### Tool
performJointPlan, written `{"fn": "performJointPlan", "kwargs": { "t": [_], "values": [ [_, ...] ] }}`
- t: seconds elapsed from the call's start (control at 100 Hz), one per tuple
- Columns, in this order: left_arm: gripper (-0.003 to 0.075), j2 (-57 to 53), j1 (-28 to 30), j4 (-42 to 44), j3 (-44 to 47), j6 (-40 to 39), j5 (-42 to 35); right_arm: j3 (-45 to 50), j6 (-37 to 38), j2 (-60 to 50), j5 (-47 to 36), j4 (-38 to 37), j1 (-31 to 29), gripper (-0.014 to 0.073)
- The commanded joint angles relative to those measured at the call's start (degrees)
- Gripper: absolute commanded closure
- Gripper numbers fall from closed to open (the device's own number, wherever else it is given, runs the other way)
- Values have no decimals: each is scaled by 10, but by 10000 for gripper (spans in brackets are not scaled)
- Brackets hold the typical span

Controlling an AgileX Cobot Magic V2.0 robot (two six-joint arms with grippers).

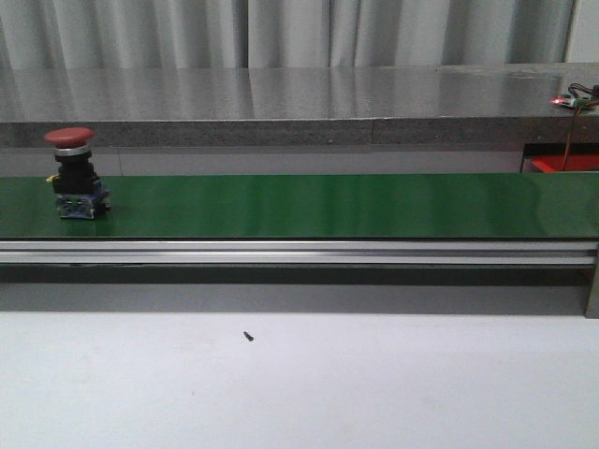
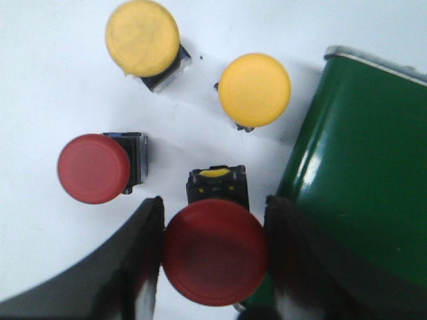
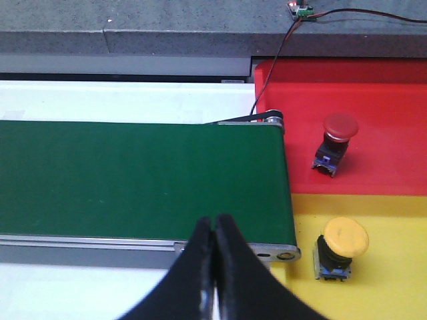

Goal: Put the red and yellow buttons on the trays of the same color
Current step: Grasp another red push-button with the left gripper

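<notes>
In the left wrist view my left gripper [image 2: 213,220] is shut on the cap of a red button [image 2: 215,257], held over the white table beside the end of the green belt [image 2: 360,187]. Another red button [image 2: 93,168] and two yellow buttons [image 2: 142,37] [image 2: 254,89] stand on the table beyond it. In the front view a red button [image 1: 73,173] stands on the belt [image 1: 309,206] at the far left. My right gripper [image 3: 213,223] is shut and empty over the belt's near rail. The red tray [image 3: 387,100] holds a red button [image 3: 337,133]. The yellow tray [image 3: 400,280] holds a yellow button [image 3: 341,243].
The belt's aluminium rail [image 1: 299,251] runs across the front view, with white table in front of it. A small dark screw [image 1: 248,336] lies on that table. A grey ledge [image 1: 281,103] runs behind, carrying a small circuit board with wires [image 3: 301,11]. Neither arm shows in the front view.
</notes>
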Motion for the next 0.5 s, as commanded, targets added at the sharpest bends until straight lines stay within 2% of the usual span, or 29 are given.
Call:
{"fn": "performJointPlan", "kwargs": {
  "t": [0.0,0.19,0.49],
  "values": [
    [581,-60,-3,-4,-18,-5,-2,-16,-4,-2,-42,-5,0,659],
    [581,-80,-33,-4,-18,-5,38,-16,-4,-2,-42,-5,0,659],
    [581,-78,-114,-4,-18,-5,41,-16,-4,-2,-42,-5,0,659]
  ]
}}
